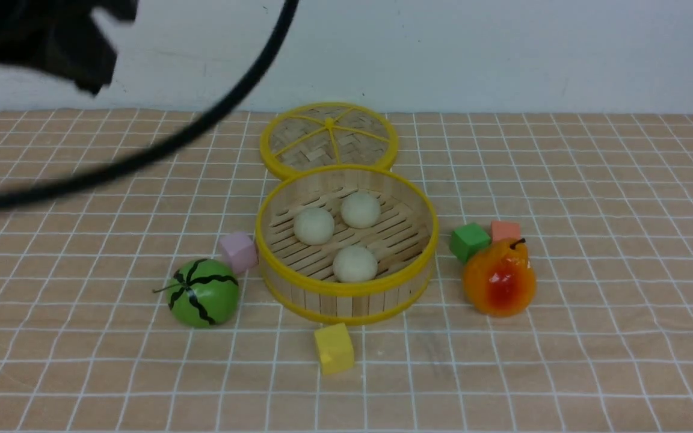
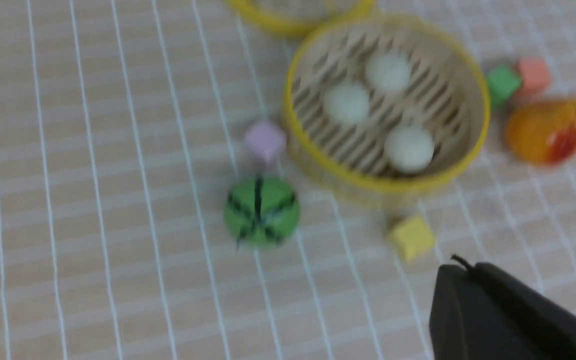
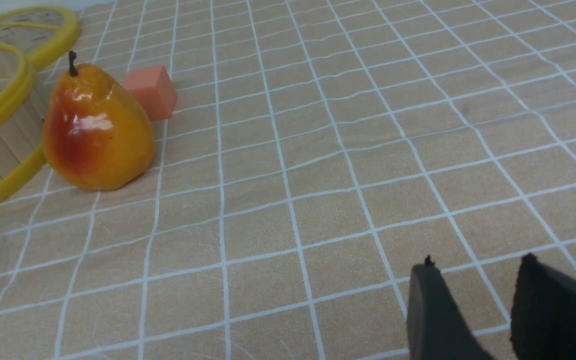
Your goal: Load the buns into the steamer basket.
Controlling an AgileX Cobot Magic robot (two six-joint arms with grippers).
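Three cream-white buns [image 1: 314, 226] [image 1: 360, 210] [image 1: 355, 263] lie on the slatted floor of the round bamboo steamer basket [image 1: 346, 300] in the middle of the table. The left wrist view looks down on them from high up, with the buns [image 2: 346, 103] inside the steamer basket [image 2: 383, 184]. My left gripper [image 2: 463, 267] is shut with nothing in it, well above and clear of the basket. My left arm [image 1: 52, 42] is a dark blur at the front view's top left. My right gripper [image 3: 478, 262] is open and empty, low over bare cloth to the right of the basket.
A woven lid [image 1: 329, 139] lies behind the basket. On its left sit a striped green watermelon ball [image 1: 204, 293] and a pink cube [image 1: 239, 251]. A yellow cube [image 1: 334, 347] is in front. To the right are a pear [image 1: 500, 278], a green cube [image 1: 470, 241] and an orange cube [image 1: 505, 230]. A black cable [image 1: 202, 126] crosses the upper left.
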